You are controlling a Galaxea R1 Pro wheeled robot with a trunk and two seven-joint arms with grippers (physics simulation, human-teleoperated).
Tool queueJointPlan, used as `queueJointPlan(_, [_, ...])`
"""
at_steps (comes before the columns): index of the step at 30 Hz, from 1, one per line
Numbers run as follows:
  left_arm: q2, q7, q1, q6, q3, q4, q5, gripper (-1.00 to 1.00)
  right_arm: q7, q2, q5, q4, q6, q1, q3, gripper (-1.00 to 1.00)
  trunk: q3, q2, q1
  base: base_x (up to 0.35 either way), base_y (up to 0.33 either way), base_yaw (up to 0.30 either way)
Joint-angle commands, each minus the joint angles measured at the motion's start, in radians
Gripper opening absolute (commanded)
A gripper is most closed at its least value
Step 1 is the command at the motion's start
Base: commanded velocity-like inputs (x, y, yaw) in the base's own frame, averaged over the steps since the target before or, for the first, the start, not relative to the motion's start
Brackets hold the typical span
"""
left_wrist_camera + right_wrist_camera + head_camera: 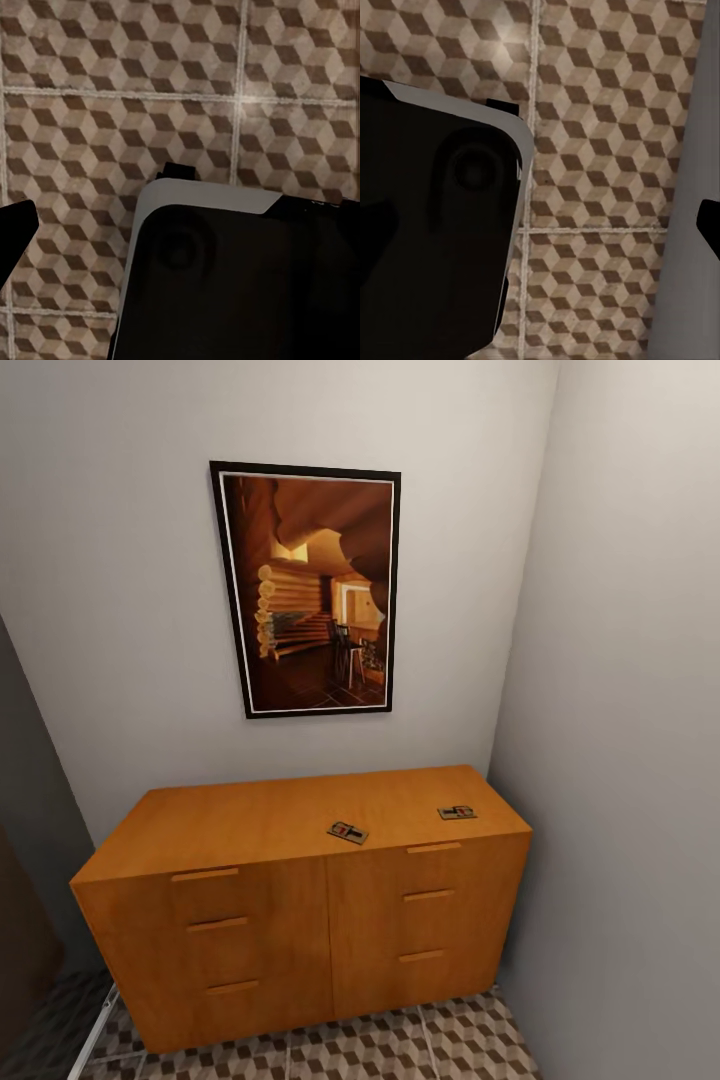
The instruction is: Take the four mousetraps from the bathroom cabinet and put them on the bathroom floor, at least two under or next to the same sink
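Observation:
The orange-brown cabinet [260, 920] stands against the wall in a corner, its drawers shut. Two mousetraps lie on its top: one [347, 831] near the front edge at the middle, the other [457, 812] toward the right end. The cube-patterned bathroom floor [400, 1050] runs in front of the cabinet. Both wrist views look down on that floor [112, 112] [600, 112]. A dark fingertip [15, 225] juts in at the edge of the left wrist view, and another dark fingertip [710, 223] at the edge of the right wrist view. The sink is out of view.
A framed picture [305, 590] hangs above the cabinet. A grey wall [620, 760] closes the right side, close to the cabinet's end. My dark, white-rimmed base [240, 285] [427, 225] covers part of the floor in both wrist views. A grey wall [690, 150] borders the floor.

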Motion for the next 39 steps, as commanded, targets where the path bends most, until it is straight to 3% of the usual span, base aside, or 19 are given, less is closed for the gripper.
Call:
queueJointPlan(1, [0.002, 0.004, -0.001, 0.0, -0.009, -0.006, 0.005, 1.0, -0.004, -0.001, 0.003, -0.004, 0.003, 0.001, 0.005, 1.0, -0.001, -0.001, 0.0, 0.0, 0.0, 0.0])
queueJointPlan(7, [0.029, 0.005, -0.002, 0.032, -0.009, -0.04, -0.015, 1.0, -0.006, -0.004, 0.002, -0.038, 0.037, 0.003, 0.003, 1.0, -0.001, -0.001, 0.0, 0.0, 0.0, 0.0])
queueJointPlan(21, [0.108, 0.003, -0.002, 0.11, -0.006, -0.118, -0.044, 1.0, -0.01, -0.021, 0.003, -0.117, 0.115, 0.004, -0.074, 1.0, -0.001, -0.001, 0.0, 0.0, 0.0, 0.0])
queueJointPlan(22, [0.156, 0.003, -0.002, 0.478, -0.006, -0.897, -0.046, 1.0, -0.011, -0.021, 0.003, -0.802, 0.597, 0.004, -0.155, 1.0, -0.001, -0.001, 0.0, 0.0, 0.0, 0.0])
queueJointPlan(31, [0.161, 0.002, -0.009, 0.573, -0.002, -1.057, -0.064, 1.0, -0.013, -0.024, 0.004, -1.07, 0.733, 0.004, -0.196, 1.0, -0.001, -0.001, 0.0, 0.0, 0.0, 0.0])
queueJointPlan(34, [0.161, 0.003, -0.013, 0.617, 0.0, -1.117, -0.065, 1.0, -0.014, -0.024, 0.004, -1.162, 0.778, 0.0, -0.228, 1.0, -0.001, -0.001, 0.0, 0.0, 0.0, 0.0])
queueJointPlan(39, [0.16, 0.002, -0.024, 0.66, 0.001, -1.186, -0.066, 1.0, -0.014, -0.024, 0.004, -1.233, 0.816, -0.007, -0.254, 1.0, -0.001, -0.001, 0.0, 0.0, 0.0, 0.0])
